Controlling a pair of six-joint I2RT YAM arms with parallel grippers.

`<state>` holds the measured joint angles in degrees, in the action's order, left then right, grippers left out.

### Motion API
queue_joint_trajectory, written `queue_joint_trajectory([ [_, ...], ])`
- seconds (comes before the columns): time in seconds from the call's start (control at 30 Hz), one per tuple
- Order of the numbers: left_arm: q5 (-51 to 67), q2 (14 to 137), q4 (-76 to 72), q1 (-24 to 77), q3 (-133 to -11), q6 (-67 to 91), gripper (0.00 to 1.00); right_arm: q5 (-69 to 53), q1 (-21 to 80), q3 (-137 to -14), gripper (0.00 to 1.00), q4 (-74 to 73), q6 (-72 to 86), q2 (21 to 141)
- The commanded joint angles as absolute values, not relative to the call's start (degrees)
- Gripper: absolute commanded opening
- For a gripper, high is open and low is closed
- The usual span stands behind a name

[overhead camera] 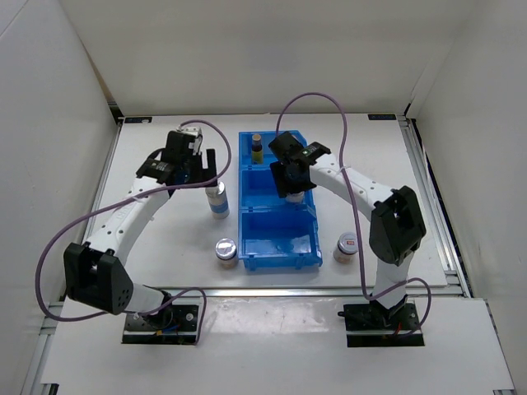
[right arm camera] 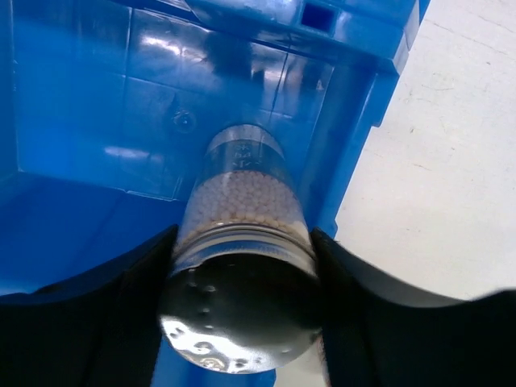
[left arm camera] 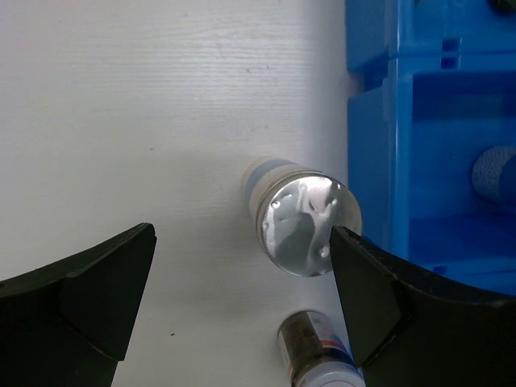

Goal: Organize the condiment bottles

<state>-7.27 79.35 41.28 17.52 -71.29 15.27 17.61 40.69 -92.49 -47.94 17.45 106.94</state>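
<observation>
Right gripper [right arm camera: 242, 246] clamps shaker [right arm camera: 242, 181] upright, cap up, in bin [right arm camera: 81, 121]; left gripper [left arm camera: 242, 235] spread wide.

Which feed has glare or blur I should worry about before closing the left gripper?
Left wrist: glare washes the silver top of the standing shaker, outline sharp. Right wrist: the top of the held shaker sits close to the lens, dark and soft; reflections streak the blue bin wall. Top external: even light, soft shadows, little glare.

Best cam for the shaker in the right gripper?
Right wrist: the shaker fills the frame, clamped in the right gripper over the bin. Top external buries it under that gripper; left wrist maybe glimpses its top.
</observation>
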Motion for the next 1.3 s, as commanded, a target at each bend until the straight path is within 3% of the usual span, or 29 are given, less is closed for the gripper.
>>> queue_joint_trajectory([
  [0.0, -4.58, 79.80, 38.68, 18.28, -70.14, 13.01, 1.00, 18.90, 41.04, -94.92, 0.71, -48.78, 16.88, 106.79],
  [0.07, -3.69, 80.51, 37.98, 18.81, -69.61, 12.49, 1.00, 19.42, 41.04, -94.92, 0.87, -48.78, 16.87, 106.08],
  [0.17, -2.99, 81.65, 37.44, 19.34, -68.99, 11.96, 1.00, 21.61, 41.04, -94.92, 0.99, -48.78, 16.87, 102.40],
  [0.5, -3.52, 83.85, 36.39, 20.39, -68.99, 10.90, 1.00, 22.85, 41.04, -86.31, 0.99, -43.59, 15.82, 83.60],
  [0.77, -2.46, 88.14, 35.86, 20.39, -68.99, 10.90, 1.00, 22.32, 41.04, -83.23, 0.99, -43.59, 15.82, 81.56],
  [0.87, -2.46, 89.64, 35.86, 20.39, -69.52, 10.90, 0.95, 22.32, 41.04, -82.62, 0.99, -43.59, 15.82, 81.04],
  [0.97, -1.93, 89.65, 35.86, 20.39, -70.05, 10.90, 0.85, 22.85, 41.04, -82.62, 0.99, -43.59, 15.82, 81.04],
  [1.1, -4.21, 88.25, 38.39, 20.39, -73.20, 11.42, 0.56, 22.85, 41.04, -82.62, 0.99, -44.12, 15.82, 81.04],
  [1.13, -5.18, 87.29, 39.37, 20.39, -76.08, 11.43, 0.41, 22.85, 41.04, -82.62, 0.99, -44.12, 15.82, 80.51],
  [1.2, -6.23, 86.41, 42.34, 20.92, -79.87, 11.43, 0.21, 23.37, 41.04, -82.01, 0.99, -44.12, 15.82, 80.51],
  [1.27, -6.86, 85.00, 43.85, 22.14, -85.48, 11.43, 0.16, 23.38, 41.04, -82.00, 0.99, -44.12, 15.82, 79.99],
])
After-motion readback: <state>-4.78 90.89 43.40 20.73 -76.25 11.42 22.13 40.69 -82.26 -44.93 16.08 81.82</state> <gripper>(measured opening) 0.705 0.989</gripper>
